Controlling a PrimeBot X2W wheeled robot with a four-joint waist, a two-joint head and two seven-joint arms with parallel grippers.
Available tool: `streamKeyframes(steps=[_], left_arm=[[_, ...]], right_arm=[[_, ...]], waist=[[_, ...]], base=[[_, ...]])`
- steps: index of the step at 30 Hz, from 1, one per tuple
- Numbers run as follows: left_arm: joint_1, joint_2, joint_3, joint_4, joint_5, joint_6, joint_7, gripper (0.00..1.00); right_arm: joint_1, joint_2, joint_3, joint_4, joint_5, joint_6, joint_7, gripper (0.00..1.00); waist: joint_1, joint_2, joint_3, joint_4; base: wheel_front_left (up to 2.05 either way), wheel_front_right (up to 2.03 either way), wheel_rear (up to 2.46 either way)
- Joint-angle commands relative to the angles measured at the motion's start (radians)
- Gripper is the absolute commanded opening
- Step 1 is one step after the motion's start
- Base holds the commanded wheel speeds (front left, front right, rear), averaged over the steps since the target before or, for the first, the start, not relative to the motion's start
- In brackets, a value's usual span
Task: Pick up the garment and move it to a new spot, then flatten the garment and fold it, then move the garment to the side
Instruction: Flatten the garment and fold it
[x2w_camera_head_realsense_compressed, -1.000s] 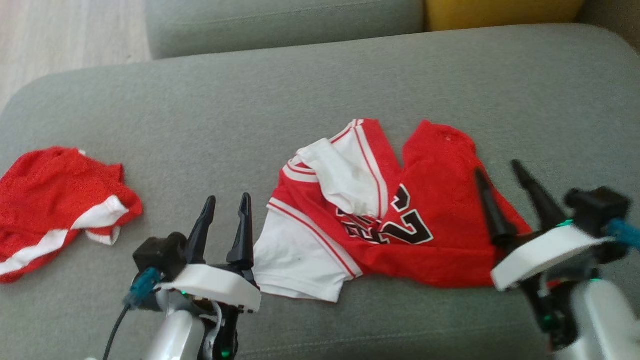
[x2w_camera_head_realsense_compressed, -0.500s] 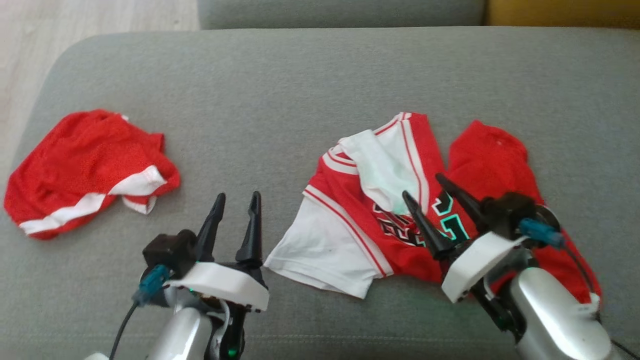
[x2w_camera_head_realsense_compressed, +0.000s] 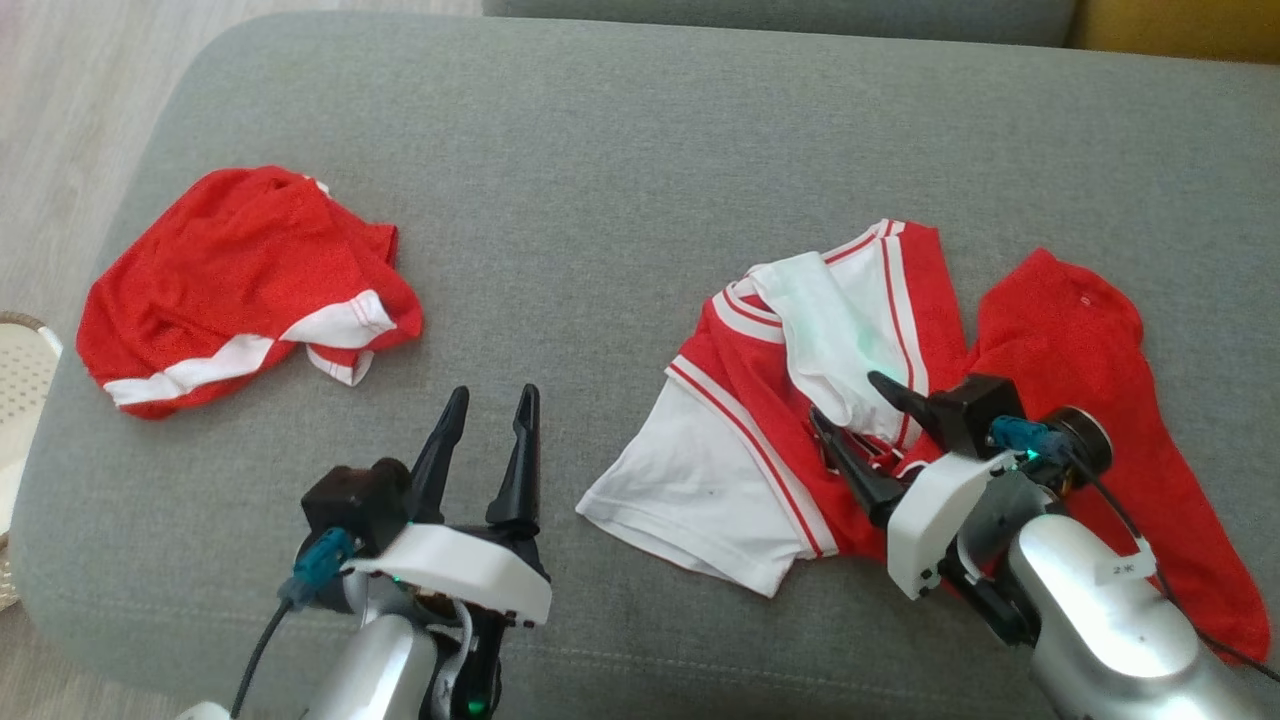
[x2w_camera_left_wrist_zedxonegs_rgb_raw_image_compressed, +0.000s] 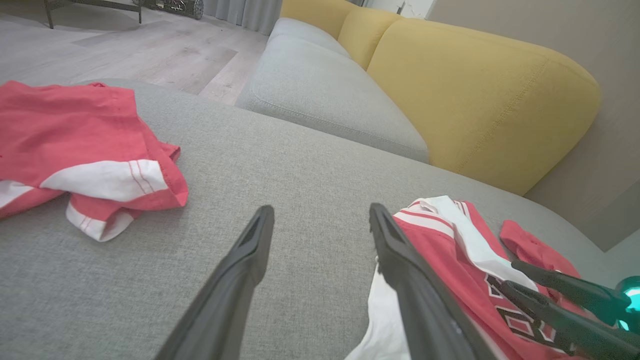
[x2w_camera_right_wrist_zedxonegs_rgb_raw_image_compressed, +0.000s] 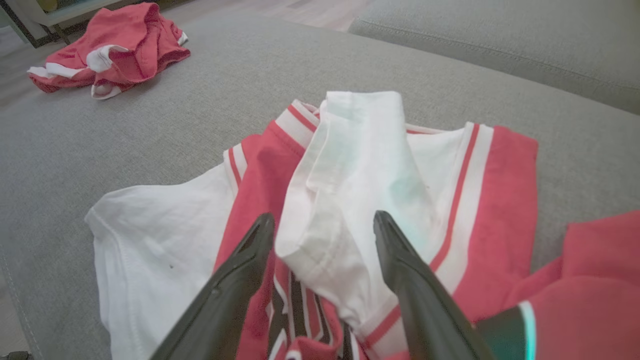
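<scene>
- Sofa (x2w_camera_head_realsense_compressed: 640, 150): grey seat cushion carrying both garments. It extends ahead of both sets of jaws and out to either side, which by judgement leaves room to lift the cloth and relay it elsewhere.
- Jersey (x2w_camera_head_realsense_compressed: 750, 400): the task's garment, red with white panels and striped trim, lying crumpled and partly doubled over itself.
  - Position: beneath and ahead of the right jaws, and just off the right-hand side of the left jaws.
  - Long axis: across the cushion, from a white sleeve nearest the left jaws to a plain red part trailing past the outer side of the right jaws.
  - The black print is largely hidden under the right arm, and which end is the neck cannot be told for certain.
- Shorts (x2w_camera_head_realsense_compressed: 240, 270): a second red-and-white heap, ahead and to the left of the left jaws and well apart from the jersey. Apparently no part of the present step.
- Right jaws: spread wide and gripping nothing, tilted down over the jersey's middle. The placement suggests an approach for the first pick-up.
- Left jaws: spread wide and empty, over bare cushion, pointing away from the robot. Probably held in reserve.
- White flap (x2w_camera_right_wrist_zedxonegs_rgb_raw_image_compressed: 350, 200): a turned-over strip standing proud of the jersey, lying between the two fingers of the right jaws. A raised fold likely offers the easiest pinch. Whether the tips touch it cannot be told.
</scene>
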Motion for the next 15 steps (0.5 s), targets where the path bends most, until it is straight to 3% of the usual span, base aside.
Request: streamKeyframes(steps=[1,2,3,4,15], left_arm=[[-0.045,0.003,0.027,-0.031,-0.004,0.002,-0.006,1.00],[-0.044,0.003,0.027,-0.031,-0.004,0.002,-0.006,1.00],[-0.043,0.003,0.027,-0.031,-0.004,0.003,-0.006,1.00],[-0.042,0.003,0.028,-0.031,-0.004,0.003,-0.006,1.00],[-0.049,0.003,0.029,-0.033,-0.007,0.010,-0.006,1.00]], right_arm=[[-0.027,0.006,0.003,-0.022,-0.004,-0.001,0.001,1.00],[-0.028,0.010,0.001,-0.013,0.002,-0.001,0.005,1.00],[-0.030,0.013,-0.001,-0.006,0.005,-0.001,0.009,0.46],[-0.032,0.013,-0.002,0.001,0.007,-0.001,0.011,0.02],[-0.066,0.018,-0.081,-0.030,0.035,-0.001,0.000,0.00]], waist=[[0.0000,0.0000,0.000,0.002],[0.0000,0.0000,0.000,0.004],[0.0000,0.0000,0.000,0.005],[0.0000,0.0000,0.000,0.006],[0.0000,0.0000,0.000,-0.013]], base=[[0.00,0.00,0.00],[0.00,0.00,0.00],[0.00,0.00,0.00],[0.00,0.00,0.00],[0.00,0.00,0.00]])
